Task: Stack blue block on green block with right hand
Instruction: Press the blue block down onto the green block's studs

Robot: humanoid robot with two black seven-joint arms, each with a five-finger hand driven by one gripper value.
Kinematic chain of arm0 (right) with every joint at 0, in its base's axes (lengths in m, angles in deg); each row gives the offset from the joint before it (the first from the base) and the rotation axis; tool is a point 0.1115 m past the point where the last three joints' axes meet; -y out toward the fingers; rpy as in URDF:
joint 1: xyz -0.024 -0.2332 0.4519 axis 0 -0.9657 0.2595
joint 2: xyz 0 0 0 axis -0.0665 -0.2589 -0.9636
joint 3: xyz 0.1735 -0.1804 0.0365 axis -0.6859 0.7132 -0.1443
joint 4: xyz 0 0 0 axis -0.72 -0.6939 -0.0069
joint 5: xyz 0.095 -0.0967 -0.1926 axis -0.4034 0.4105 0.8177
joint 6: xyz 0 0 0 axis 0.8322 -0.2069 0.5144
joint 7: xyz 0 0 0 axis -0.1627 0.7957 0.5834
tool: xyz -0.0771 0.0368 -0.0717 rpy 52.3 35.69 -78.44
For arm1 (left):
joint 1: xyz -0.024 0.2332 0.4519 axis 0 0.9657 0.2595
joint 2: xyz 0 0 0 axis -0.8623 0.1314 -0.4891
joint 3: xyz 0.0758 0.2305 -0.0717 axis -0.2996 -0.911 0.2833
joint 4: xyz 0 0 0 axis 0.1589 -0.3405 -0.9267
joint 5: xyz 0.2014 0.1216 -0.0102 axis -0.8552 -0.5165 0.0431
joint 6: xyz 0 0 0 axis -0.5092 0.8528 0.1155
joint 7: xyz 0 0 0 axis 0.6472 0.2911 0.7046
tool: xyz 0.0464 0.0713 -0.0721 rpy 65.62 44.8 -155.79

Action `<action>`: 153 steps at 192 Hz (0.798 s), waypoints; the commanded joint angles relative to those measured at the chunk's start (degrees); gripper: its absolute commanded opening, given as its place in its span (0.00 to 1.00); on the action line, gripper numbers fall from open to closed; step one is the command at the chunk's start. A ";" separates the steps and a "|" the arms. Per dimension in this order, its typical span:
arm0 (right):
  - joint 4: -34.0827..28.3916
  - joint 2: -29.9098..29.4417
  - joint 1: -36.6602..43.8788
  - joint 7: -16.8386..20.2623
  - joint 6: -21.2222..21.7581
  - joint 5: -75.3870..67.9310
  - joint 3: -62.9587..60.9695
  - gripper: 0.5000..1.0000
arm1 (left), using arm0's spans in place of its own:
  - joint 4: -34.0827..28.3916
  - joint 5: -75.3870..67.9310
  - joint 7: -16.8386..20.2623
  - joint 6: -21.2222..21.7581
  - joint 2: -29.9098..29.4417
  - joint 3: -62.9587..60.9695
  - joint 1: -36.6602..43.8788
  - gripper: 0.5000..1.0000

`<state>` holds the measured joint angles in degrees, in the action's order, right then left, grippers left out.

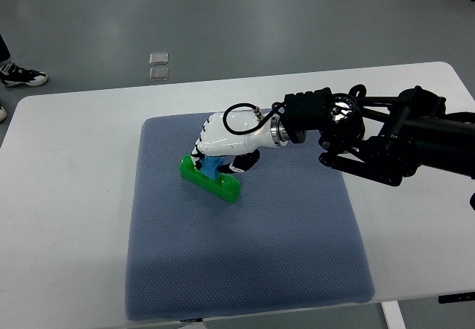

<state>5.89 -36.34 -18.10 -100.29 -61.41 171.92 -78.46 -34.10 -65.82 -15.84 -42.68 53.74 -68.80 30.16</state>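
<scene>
A long green block (210,180) lies flat on the blue-grey mat (245,269), running from upper left to lower right. My right hand (211,152), white with a black arm coming in from the right edge, hovers directly over it. Its fingers are curled around a blue block (213,165), which stands on or just above the green block's top; most of the blue block is hidden by the hand. The left arm does not show.
The mat lies on a white table (67,195). Two small clear squares (159,65) lie on the grey floor beyond the table's far edge. A person's shoe (22,76) shows at the left edge.
</scene>
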 commanded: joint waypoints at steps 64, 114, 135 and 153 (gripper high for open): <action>0.31 -0.21 -0.23 0.08 -0.03 0.09 0.07 0.24 | 0.00 0.00 -0.05 0.00 0.00 0.00 0.00 1.00; 0.49 -0.30 -0.32 0.08 -0.12 0.53 -0.01 0.24 | 0.00 0.00 0.04 -0.09 0.00 0.00 0.00 1.00; 0.49 -0.65 -0.67 0.08 -0.12 0.53 0.07 0.24 | 0.00 0.00 0.04 0.00 0.00 0.00 0.00 1.00; 0.49 -0.74 -0.67 -0.01 -0.12 0.53 0.07 0.24 | 0.00 0.00 0.04 0.00 0.00 0.00 0.00 1.00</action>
<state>6.38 -36.94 -18.69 -100.25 -61.53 172.44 -78.42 -34.10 -65.82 -15.82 -42.68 53.74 -68.80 30.16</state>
